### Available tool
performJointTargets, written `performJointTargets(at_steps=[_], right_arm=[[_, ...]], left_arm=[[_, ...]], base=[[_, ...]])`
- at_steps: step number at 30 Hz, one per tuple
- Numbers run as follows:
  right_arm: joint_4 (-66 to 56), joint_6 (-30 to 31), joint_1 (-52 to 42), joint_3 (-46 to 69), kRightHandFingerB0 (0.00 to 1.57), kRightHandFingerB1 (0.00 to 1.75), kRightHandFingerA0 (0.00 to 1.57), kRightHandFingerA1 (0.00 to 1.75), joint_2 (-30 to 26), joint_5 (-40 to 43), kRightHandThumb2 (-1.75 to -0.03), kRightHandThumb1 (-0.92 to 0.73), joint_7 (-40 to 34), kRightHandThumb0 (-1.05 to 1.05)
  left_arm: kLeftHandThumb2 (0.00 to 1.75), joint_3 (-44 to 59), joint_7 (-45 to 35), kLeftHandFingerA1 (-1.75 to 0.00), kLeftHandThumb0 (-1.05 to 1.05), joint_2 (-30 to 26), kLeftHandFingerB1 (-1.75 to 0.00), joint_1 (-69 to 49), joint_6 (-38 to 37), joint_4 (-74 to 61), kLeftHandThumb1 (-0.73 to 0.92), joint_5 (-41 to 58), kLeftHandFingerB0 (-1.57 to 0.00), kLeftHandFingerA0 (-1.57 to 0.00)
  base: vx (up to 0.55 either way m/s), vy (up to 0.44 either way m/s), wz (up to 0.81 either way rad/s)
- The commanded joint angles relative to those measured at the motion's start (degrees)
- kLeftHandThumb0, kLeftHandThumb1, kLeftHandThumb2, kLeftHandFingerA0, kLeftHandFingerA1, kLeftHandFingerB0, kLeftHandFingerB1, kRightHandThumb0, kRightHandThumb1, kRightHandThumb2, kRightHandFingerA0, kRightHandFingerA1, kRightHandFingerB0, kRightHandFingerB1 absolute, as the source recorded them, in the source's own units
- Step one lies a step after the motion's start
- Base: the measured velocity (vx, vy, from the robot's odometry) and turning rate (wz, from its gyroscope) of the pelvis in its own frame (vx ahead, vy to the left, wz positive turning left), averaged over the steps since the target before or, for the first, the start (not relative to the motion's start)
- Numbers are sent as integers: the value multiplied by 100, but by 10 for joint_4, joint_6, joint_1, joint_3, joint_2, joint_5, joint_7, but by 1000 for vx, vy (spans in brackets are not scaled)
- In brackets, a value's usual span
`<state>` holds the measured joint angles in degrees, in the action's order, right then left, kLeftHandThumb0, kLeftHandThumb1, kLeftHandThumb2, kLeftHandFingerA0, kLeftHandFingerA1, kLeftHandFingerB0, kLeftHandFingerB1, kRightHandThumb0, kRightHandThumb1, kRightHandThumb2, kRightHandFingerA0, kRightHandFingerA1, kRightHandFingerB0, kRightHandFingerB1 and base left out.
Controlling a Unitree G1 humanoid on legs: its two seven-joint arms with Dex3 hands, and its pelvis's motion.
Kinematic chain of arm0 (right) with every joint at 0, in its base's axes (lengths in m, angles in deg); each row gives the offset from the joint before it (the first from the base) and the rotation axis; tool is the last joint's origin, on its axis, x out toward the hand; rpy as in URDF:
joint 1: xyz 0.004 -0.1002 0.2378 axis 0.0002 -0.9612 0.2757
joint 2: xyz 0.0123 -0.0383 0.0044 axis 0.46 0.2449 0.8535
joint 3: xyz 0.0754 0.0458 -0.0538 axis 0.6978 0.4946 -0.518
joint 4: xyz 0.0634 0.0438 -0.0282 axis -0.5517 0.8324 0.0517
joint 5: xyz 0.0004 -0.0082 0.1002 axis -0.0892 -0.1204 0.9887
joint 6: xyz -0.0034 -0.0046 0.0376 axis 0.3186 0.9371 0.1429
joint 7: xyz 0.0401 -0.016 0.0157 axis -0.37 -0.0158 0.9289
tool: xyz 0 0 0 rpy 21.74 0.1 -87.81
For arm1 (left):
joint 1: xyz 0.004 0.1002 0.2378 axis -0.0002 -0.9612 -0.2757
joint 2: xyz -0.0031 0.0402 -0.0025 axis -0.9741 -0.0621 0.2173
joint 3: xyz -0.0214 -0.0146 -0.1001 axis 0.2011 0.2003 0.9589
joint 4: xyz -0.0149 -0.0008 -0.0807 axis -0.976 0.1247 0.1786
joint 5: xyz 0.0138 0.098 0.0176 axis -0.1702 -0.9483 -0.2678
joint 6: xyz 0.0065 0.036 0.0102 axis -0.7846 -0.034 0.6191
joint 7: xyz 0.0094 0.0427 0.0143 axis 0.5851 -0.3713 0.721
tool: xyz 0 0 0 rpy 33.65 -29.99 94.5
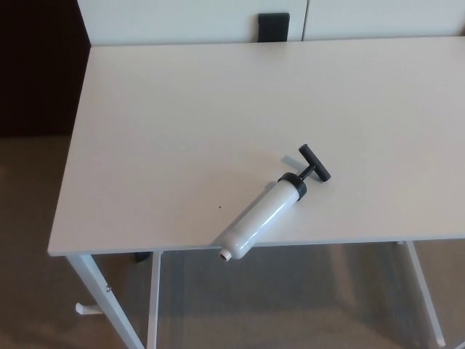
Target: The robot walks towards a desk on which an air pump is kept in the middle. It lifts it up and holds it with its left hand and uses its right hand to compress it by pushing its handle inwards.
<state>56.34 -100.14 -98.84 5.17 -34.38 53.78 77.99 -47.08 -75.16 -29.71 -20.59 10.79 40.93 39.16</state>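
A white air pump point(260, 217) lies on its side near the front edge of the white desk point(182, 123). Its nozzle end point(224, 254) juts slightly past the desk's edge toward me. The black T-handle point(314, 163) points away to the right and is drawn out a little from the black cap point(293, 183). Neither of my hands shows in the head view.
A black object point(273, 26) stands at the desk's far edge against a white wall panel. White desk legs point(102, 302) reach down to a beige carpet. A dark area lies off the desk's left side.
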Motion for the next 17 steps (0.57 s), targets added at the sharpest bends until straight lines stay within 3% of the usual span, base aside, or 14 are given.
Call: performJointTargets(at_steps=[1, 10, 11, 12, 17], right_arm=[[70, -31, 37, 18, 0, 6, 0, 18, -40, 53, -113, -78, 84, -93], [106, -58, 45, 17, 0, 7, 0, 17, -43, 49, -113, -78, 95, -92], [109, -60, 49, 16, 0, 13, 0, 27, -43, 50, -66, -91, 98, -83], [109, -59, 50, 16, 0, 7, 0, 14, -41, 55, -113, -78, 103, -92], [109, -61, 51, 18, 0, 7, 0, 14, -38, 62, -113, -78, 114, -92]], left_arm=[[97, -12, 127, -51, -26, 12, -47, 39, -40, 51, 49, -29, 0, -3], [96, -21, 131, -51, -27, 2, -47, 35, -67, 77, 48, -16, 0, -2], [99, -22, 132, -51, -26, 1, -47, 33, -68, 75, 52, -14, 0, -3], [99, -25, 134, -51, -26, -1, -47, 31, -69, 73, 53, -12, 0, -2], [99, -31, 140, -51, -26, -5, -47, 27, -73, 72, 53, -6, 0, -2]], base=[[0, 0, 0], [0, 0, 0], [0, 0, 0], [0, 0, 0], [0, 0, 0]])
